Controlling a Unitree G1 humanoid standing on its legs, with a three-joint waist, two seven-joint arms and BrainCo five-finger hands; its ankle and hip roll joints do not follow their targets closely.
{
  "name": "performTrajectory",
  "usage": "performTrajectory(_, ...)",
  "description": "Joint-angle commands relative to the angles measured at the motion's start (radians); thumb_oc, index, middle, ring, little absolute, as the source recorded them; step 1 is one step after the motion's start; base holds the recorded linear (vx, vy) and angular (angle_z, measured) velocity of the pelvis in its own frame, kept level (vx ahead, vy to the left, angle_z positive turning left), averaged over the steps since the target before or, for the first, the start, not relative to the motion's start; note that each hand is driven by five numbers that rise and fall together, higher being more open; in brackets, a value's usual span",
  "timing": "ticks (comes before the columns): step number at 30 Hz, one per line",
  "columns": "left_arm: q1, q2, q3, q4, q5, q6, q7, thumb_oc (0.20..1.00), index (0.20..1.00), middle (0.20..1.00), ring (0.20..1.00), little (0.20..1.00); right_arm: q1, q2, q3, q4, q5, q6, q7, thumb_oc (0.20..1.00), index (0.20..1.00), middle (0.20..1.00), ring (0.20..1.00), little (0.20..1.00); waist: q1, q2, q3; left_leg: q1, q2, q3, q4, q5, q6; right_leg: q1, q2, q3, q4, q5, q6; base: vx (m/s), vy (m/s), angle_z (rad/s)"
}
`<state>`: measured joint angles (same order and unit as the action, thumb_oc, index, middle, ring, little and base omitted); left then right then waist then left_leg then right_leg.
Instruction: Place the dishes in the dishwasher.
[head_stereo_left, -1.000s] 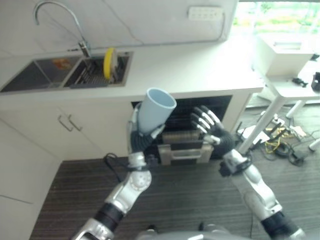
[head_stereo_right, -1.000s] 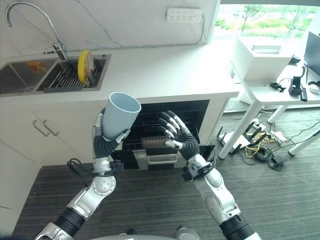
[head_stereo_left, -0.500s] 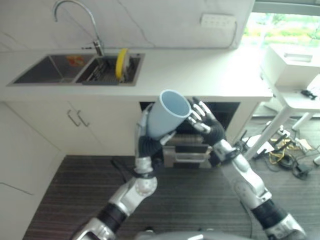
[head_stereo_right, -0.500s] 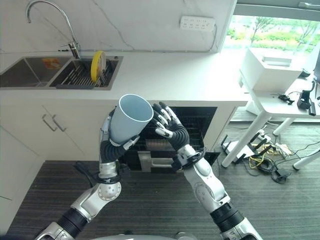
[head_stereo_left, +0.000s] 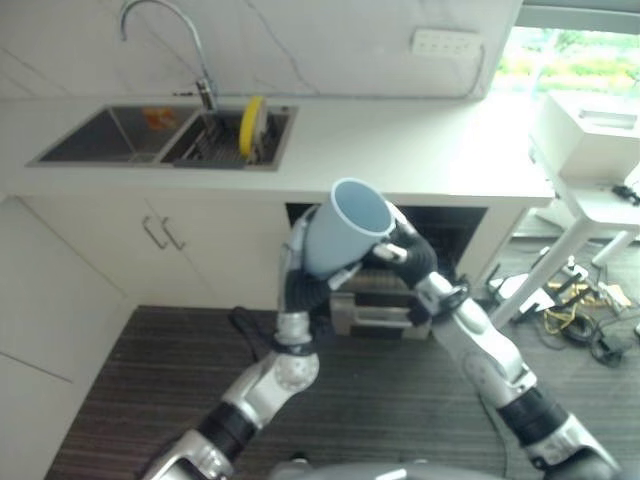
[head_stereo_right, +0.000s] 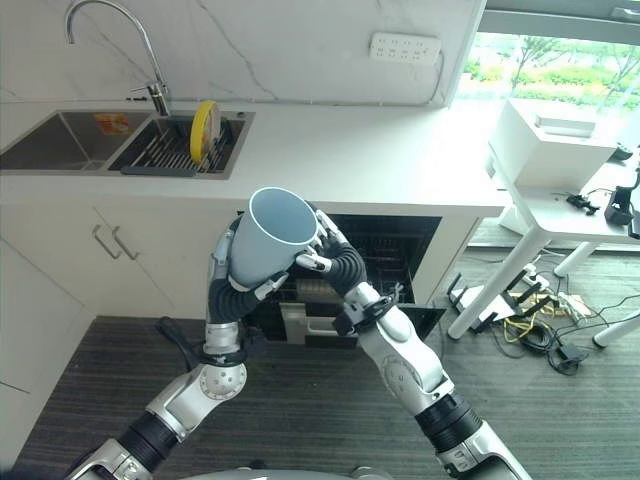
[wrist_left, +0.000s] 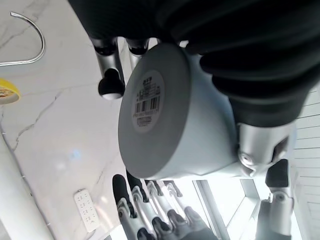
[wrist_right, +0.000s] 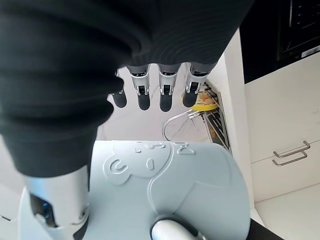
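A light blue cup is held up, tilted with its mouth upward, in front of the open dishwasher. My left hand is shut round the cup's lower part; the cup's labelled base faces the left wrist view. My right hand reaches in from the right, its fingers fairly straight over the cup's embossed side, with the thumb touching it. A yellow plate stands on edge in the sink's rack.
The dishwasher's lower rack and door stick out low under the counter. A double sink with a tall faucet lies at the far left. A white table and floor cables are on the right.
My right hand has moved left and up from open air to the cup's side. The left hand has kept its hold on the cup. The camera has shifted a little.
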<state>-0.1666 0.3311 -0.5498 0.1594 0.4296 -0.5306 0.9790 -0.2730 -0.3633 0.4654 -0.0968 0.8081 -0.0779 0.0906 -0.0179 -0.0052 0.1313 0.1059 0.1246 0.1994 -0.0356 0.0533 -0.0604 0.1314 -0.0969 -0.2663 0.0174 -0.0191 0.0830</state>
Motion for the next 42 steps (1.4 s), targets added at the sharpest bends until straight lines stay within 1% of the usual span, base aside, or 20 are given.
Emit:
performTrajectory(1,-0.093,-0.001,-0.051,0.013,-0.041,-0.027,-0.029,0.200,0.200,0.200,0.200,0.200,-0.113,0.031,0.009,-0.049,0.054,-0.025,0.016,1.000,1.000,1.000,1.000,1.000,0.020,-0.038,0.008,0.013,0.016,-0.034,0.037,-0.136,-0.010,-0.003,-0.067,0.038,0.020,-0.068,0.063,0.00,0.000,0.00)
performTrajectory(5,-0.089,0.002,-0.051,0.025,-0.041,-0.027,-0.038,0.200,0.200,0.200,0.200,0.200,-0.120,0.026,0.011,-0.072,0.053,-0.018,0.023,1.000,1.000,1.000,1.000,1.000,0.022,-0.039,0.009,0.011,0.014,-0.038,0.038,-0.135,-0.008,-0.006,-0.067,0.039,0.022,-0.068,0.063,0.00,0.000,0.00)
performTrajectory(8,-0.082,0.004,-0.062,0.028,-0.032,-0.043,-0.047,0.200,0.200,0.200,0.200,0.200,-0.127,0.022,0.019,-0.082,0.049,-0.016,0.022,1.000,1.000,1.000,1.000,1.000,0.027,-0.039,0.012,0.007,0.014,-0.042,0.040,-0.136,-0.007,-0.007,-0.068,0.036,0.024,-0.069,0.062,0.00,0.000,0.00)
performTrajectory(12,-0.087,0.003,-0.075,0.027,-0.034,-0.031,-0.054,0.200,0.200,0.200,0.200,0.200,-0.139,0.023,0.030,-0.084,0.054,-0.006,0.021,1.000,1.000,1.000,1.000,1.000,0.030,-0.039,0.011,0.007,0.013,-0.044,0.038,-0.135,-0.008,-0.006,-0.068,0.035,0.024,-0.070,0.062,0.00,0.000,0.00)
performTrajectory(17,-0.091,0.007,-0.092,0.041,-0.024,-0.040,-0.060,0.200,0.200,0.200,0.200,0.200,-0.152,0.021,0.044,-0.086,0.049,-0.003,0.034,1.000,1.000,1.000,1.000,1.000,0.035,-0.039,0.013,0.003,0.013,-0.045,0.041,-0.136,-0.007,-0.007,-0.069,0.031,0.026,-0.072,0.061,0.00,0.004,0.05)
performTrajectory(25,-0.094,0.013,-0.111,0.061,-0.015,-0.003,-0.085,0.200,0.200,0.200,0.200,0.200,-0.166,0.015,0.050,-0.092,0.066,0.007,0.034,1.000,1.000,1.000,1.000,1.000,0.037,-0.039,0.013,0.002,0.012,-0.047,0.043,-0.138,-0.005,-0.008,-0.070,0.031,0.030,-0.074,0.062,0.00,0.001,0.01)
performTrajectory(33,-0.097,0.019,-0.125,0.082,-0.008,0.006,-0.100,0.200,0.200,0.200,0.200,0.200,-0.179,0.023,0.062,-0.094,0.063,0.023,0.041,1.000,1.000,1.000,1.000,1.000,0.040,-0.036,0.014,0.002,0.010,-0.048,0.042,-0.138,-0.003,-0.008,-0.072,0.031,0.031,-0.075,0.062,0.00,0.000,0.00)
performTrajectory(38,-0.100,0.024,-0.139,0.090,0.005,0.023,-0.103,0.200,0.200,0.200,0.200,0.200,-0.186,0.025,0.076,-0.093,0.059,0.030,0.052,1.000,1.000,1.000,1.000,1.000,0.041,-0.035,0.013,0.001,0.009,-0.048,0.040,-0.138,-0.002,-0.009,-0.073,0.030,0.031,-0.076,0.062,0.00,0.000,0.00)
performTrajectory(42,-0.103,0.033,-0.145,0.098,0.008,0.041,-0.123,0.200,0.200,0.200,0.200,0.200,-0.190,0.024,0.084,-0.092,0.055,0.039,0.068,1.000,1.000,1.000,1.000,1.000,0.042,-0.033,0.014,-0.001,0.010,-0.049,0.043,-0.137,-0.002,-0.010,-0.072,0.029,0.034,-0.079,0.062,0.00,0.000,0.00)
